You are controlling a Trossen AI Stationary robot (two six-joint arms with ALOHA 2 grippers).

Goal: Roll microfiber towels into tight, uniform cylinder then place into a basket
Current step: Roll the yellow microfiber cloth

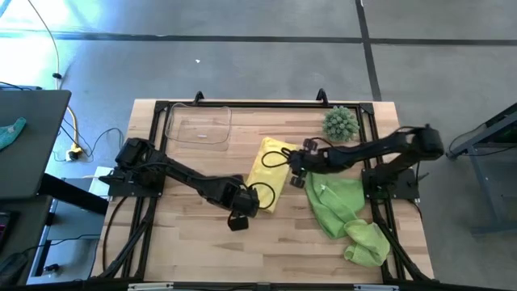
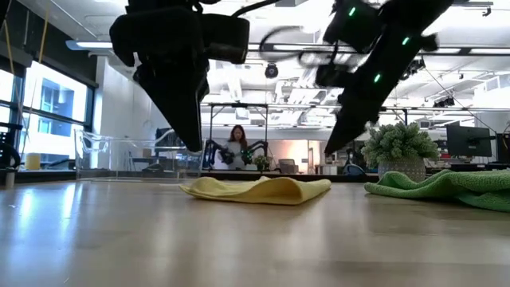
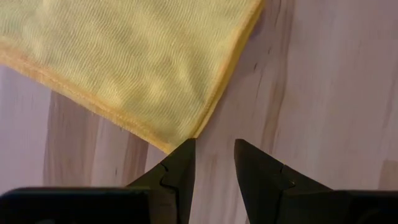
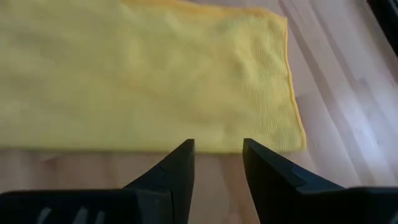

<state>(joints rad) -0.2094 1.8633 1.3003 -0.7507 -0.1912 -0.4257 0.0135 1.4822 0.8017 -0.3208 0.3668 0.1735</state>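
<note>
The left gripper [image 3: 212, 158] hovers just off a corner of the yellow towel [image 1: 271, 172], fingers a narrow gap apart and holding nothing; the right gripper [image 4: 217, 160] hangs over the towel's opposite edge, likewise slightly parted and empty. The yellow towel lies loosely folded and slightly humped mid-table, with the green towels [image 1: 343, 212] crumpled beside it and the basket [image 1: 199, 124] well apart from it near the table's far edge. No writing shows.
</note>
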